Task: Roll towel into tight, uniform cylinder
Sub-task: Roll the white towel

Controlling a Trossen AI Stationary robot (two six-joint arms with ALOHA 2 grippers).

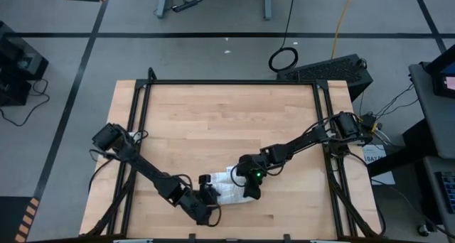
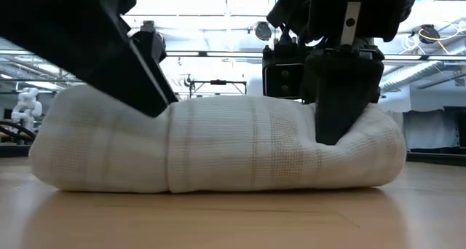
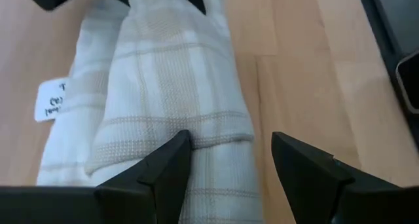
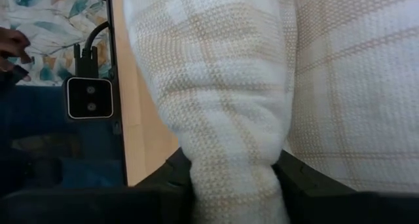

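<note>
The towel [image 1: 229, 188], white with a faint beige grid, lies as a thick roll [image 2: 218, 147] on the wooden table near its front edge. Its small tag [image 3: 52, 99] shows on one side. My left gripper [image 1: 210, 193] is at the roll's left end, open: one finger lies on the cloth and the other stands over bare wood beside it [image 3: 229, 152]. My right gripper [image 1: 249, 192] is at the roll's right end, shut on a bunch of the cloth [image 4: 236, 185]. My left gripper touches the roll's top near its left end [image 3: 196, 142] with one fingertip [image 3: 173, 155], coming slanting down from the table's left. The other finger is clear of the cloth. The roll lies on the table. My right gripper pinches a thick bunch of the rolled cloth [image 4: 229, 145] between its two fingers, several layers together. The fingers [image 2: 335, 118] come slanting down from the table's right, near the roll's right end, and dent the cloth in. The roll rests on the table.
Black frame rails [image 1: 138, 129] run along the table's left and right sides. Bare wood [image 1: 227, 122] lies toward the far edge; the near edge [image 1: 227, 236] is close. A small camera box [image 4: 90, 97] and a person's hand [image 4: 13, 44] show beyond the table.
</note>
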